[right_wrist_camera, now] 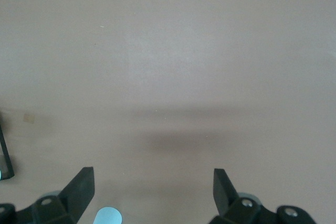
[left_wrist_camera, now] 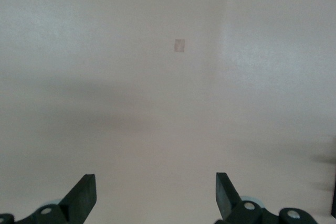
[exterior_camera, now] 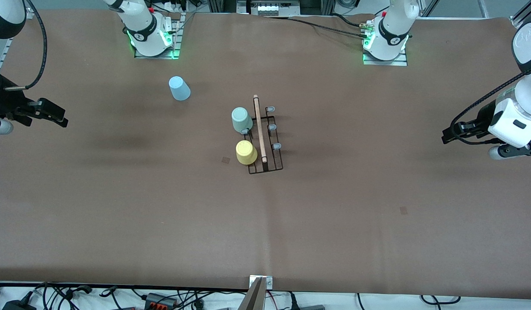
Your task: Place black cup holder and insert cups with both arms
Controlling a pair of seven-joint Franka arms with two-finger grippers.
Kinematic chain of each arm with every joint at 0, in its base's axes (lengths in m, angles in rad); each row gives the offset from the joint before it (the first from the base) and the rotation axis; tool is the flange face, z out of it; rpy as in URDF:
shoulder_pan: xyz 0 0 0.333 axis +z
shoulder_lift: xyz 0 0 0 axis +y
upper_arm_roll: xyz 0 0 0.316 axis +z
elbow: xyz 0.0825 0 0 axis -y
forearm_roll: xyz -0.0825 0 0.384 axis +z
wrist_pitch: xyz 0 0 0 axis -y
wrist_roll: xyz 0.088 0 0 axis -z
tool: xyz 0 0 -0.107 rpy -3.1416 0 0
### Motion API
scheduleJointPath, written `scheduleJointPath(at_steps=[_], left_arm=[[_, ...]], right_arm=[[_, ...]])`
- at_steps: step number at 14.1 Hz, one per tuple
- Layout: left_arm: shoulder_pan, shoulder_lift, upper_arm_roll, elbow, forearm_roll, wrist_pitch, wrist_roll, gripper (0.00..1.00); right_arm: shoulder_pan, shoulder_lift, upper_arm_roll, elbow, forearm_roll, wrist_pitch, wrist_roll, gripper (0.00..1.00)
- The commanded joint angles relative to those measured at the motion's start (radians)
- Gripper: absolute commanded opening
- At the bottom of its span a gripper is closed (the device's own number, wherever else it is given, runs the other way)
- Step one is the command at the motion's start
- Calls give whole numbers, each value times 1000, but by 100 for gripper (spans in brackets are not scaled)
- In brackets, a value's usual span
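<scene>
With the black cup holder [exterior_camera: 265, 137] already standing mid-counter, pale green cup [exterior_camera: 240, 119] and yellow cup [exterior_camera: 246, 152] sit upturned on its pegs. Light blue cup [exterior_camera: 179, 88] left loose, nearer the right arm's base. Left gripper [left_wrist_camera: 155, 195] and right gripper [right_wrist_camera: 152, 192] wide open, empty, waiting over bare counter [exterior_camera: 377, 206] at either end.

Front view high, facing robots, whole table [exterior_camera: 119, 206]; wrist views look down on bare tabletop.
</scene>
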State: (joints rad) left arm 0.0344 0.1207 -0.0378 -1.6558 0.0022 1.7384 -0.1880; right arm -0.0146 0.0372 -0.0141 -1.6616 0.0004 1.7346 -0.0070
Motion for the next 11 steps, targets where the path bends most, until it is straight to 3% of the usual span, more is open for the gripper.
scheduleJointPath(at_steps=[1,11], left_arm=[[-1,-18,-2,-7,4,6,5,100],[16,-18,-2,-9,-1,15,9,100]], right_arm=[[-11,-34,8,-21,-14,-18,-31,100],[-13,-45,8,-29,-10,-26,-38,100]])
